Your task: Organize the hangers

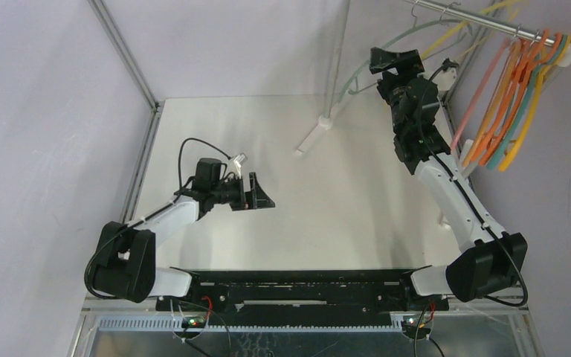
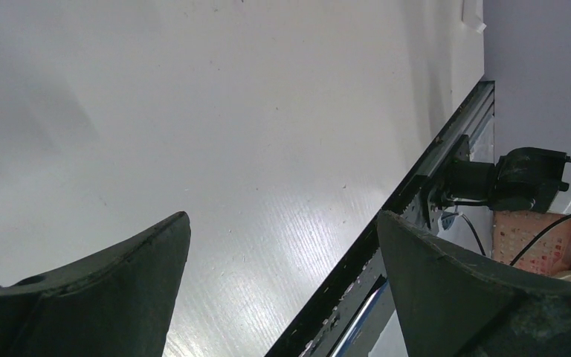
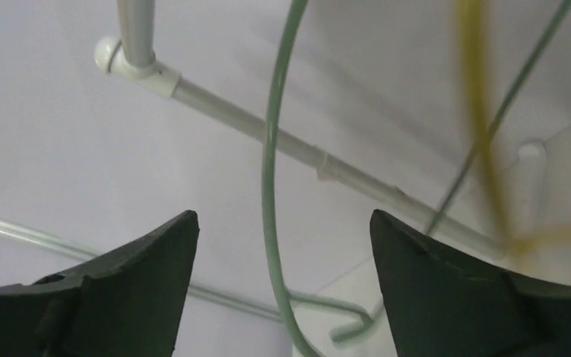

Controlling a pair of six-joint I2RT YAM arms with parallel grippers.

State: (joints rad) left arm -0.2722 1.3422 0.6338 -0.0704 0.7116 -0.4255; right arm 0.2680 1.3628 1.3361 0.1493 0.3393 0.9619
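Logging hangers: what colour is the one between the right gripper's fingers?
Pale green hanger, best in right wrist view.

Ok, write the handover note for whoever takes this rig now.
Left gripper: open, empty, over the table.
Right gripper: open, raised at the rail; pale green hanger passes between its fingers, untouched.
Hangers: orange, pink, teal and yellow bunch at the rail's right end; a yellow hanger beside the pale green one.
Done: all visible hangers seem hung.
Left: back the right arm out; group by colour if wanted.
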